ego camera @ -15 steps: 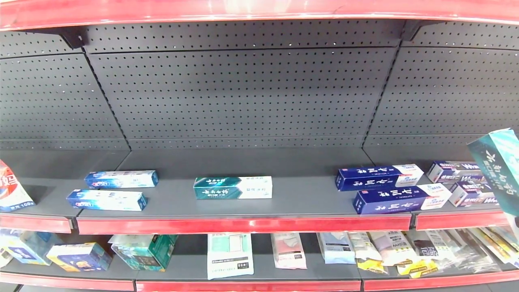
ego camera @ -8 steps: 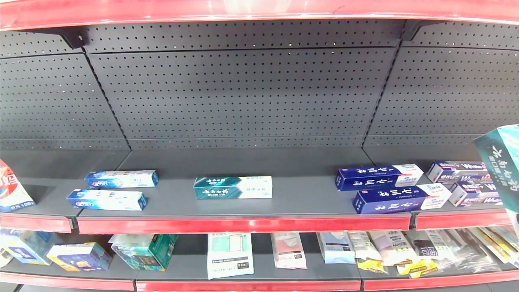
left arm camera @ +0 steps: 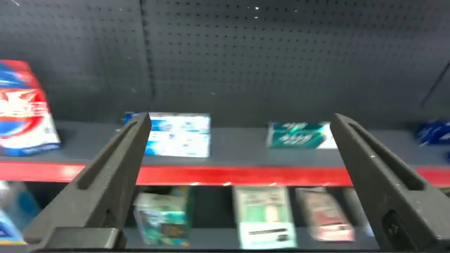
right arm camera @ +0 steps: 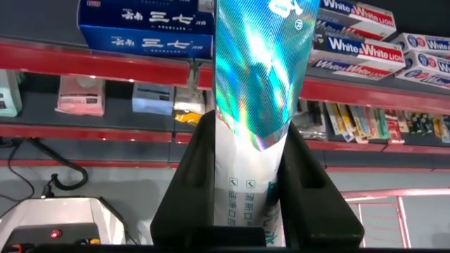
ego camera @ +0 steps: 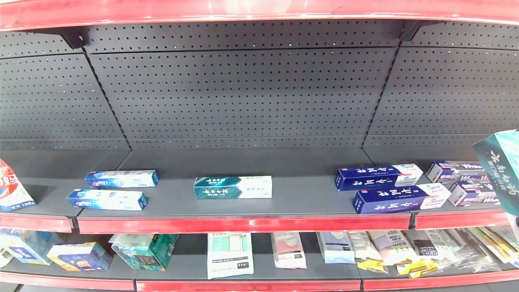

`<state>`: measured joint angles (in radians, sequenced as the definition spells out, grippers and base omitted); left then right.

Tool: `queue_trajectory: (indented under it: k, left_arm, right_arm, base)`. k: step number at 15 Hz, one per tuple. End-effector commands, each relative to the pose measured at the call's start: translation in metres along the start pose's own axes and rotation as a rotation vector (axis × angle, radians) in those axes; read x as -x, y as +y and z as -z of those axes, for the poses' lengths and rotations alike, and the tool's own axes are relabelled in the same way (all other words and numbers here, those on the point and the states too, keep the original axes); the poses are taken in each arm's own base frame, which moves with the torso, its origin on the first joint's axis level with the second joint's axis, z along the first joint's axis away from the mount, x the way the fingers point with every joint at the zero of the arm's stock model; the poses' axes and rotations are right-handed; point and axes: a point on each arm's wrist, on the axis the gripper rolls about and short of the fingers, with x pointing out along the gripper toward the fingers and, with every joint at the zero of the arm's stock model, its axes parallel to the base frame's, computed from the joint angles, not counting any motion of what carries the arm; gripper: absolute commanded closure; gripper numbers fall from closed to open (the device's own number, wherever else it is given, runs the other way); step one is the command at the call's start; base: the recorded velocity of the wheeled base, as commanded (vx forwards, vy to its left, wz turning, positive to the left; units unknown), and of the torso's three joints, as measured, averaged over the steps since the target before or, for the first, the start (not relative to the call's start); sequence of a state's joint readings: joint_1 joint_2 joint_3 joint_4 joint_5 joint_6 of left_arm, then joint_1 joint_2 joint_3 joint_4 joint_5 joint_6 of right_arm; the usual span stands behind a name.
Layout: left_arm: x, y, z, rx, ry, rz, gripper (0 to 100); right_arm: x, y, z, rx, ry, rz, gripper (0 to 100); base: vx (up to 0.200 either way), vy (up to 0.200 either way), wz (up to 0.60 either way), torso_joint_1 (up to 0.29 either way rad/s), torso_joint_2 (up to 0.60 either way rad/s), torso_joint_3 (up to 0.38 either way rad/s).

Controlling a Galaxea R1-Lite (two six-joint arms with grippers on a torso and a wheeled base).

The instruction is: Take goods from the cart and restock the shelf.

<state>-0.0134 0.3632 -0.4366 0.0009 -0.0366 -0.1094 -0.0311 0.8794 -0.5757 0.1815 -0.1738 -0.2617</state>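
Observation:
A teal and white toothpaste box (ego camera: 500,170) stands nearly upright at the right edge of the head view, in front of the middle shelf (ego camera: 243,224). My right gripper (right arm camera: 253,183) is shut on its white lower half, and the shiny teal upper half (right arm camera: 260,77) rises above the fingers (right arm camera: 197,176). A matching teal and white box (ego camera: 232,187) lies flat at the shelf's centre, also seen as the teal box (left arm camera: 299,135). My left gripper (left arm camera: 240,121) is open and holds nothing, facing the shelf front between the light blue boxes (left arm camera: 179,133) and that teal box.
Two light blue boxes (ego camera: 121,179) lie at the shelf's left, two dark blue boxes (ego camera: 379,177) at its right, purple and white boxes (ego camera: 458,171) beyond. A red and white bag (ego camera: 12,188) stands far left. The lower shelf holds pouches (ego camera: 230,254) and cartons (ego camera: 144,250). Bare shelf flanks the centre box.
The held teal box rose a little and drifted right, then sank back to nearly where it was. The goods on the shelf have not moved.

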Motion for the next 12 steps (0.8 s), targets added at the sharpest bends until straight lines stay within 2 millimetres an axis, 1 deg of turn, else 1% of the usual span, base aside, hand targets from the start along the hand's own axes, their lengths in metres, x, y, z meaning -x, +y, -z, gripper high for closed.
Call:
queue_trajectory:
  k: [1,3,5,6,7,8,9,10,11,12]
  left_arm:
    - [-0.078,-0.001,-0.029,0.072,0.184,-0.002,0]
    - [-0.112,0.000,-0.029,0.071,0.204,-0.004,0]
    - [-0.142,0.001,-0.028,0.068,0.237,-0.011,0]
    - [-0.153,0.001,-0.029,0.068,0.253,-0.019,0]
    - [-0.180,0.003,-0.032,0.067,0.283,-0.040,0]
    - [-0.202,0.003,-0.032,0.063,0.310,-0.061,0]
    - [-0.225,0.005,-0.027,0.060,0.347,-0.079,0]
    - [-0.244,0.007,-0.019,0.059,0.384,-0.097,0]
    - [-0.262,0.007,-0.006,0.056,0.435,-0.108,0]
    - [-0.276,0.000,0.005,0.058,0.471,-0.082,0]
  right_arm:
    - [-0.003,0.001,0.001,0.003,0.016,-0.004,100]
    - [-0.006,0.001,0.001,0.010,0.033,-0.005,100]
    - [-0.009,0.002,0.002,0.029,0.044,-0.012,100]
    - [-0.009,0.002,0.002,0.036,0.044,-0.012,100]
    - [-0.009,0.002,0.001,0.035,0.045,-0.011,100]
    - [-0.011,0.002,0.002,0.033,0.051,-0.013,100]
    - [-0.011,0.003,0.003,0.033,0.057,-0.014,100]
    - [-0.012,0.003,0.005,0.034,0.063,-0.016,100]
    - [-0.011,0.004,0.007,0.039,0.066,-0.017,100]
    - [-0.010,0.004,0.009,0.041,0.059,-0.015,100]
  base:
    - [0.000,0.000,-0.60,-0.002,0.00,0.002]
    - [0.000,0.000,0.00,0.000,0.00,0.000]
    - [0.000,0.000,0.00,0.000,0.00,0.000]
    - [0.000,0.000,0.00,0.000,0.00,0.000]
    - [0.000,0.000,0.00,0.000,0.00,0.000]
    - [0.000,0.000,0.00,0.000,0.00,0.000]
    - [0.000,0.000,0.00,0.000,0.00,0.000]
    - [0.000,0.000,0.00,0.000,0.00,0.000]
    - [0.000,0.000,0.00,0.000,0.00,0.000]
    - [0.000,0.000,0.00,0.000,0.00,0.000]
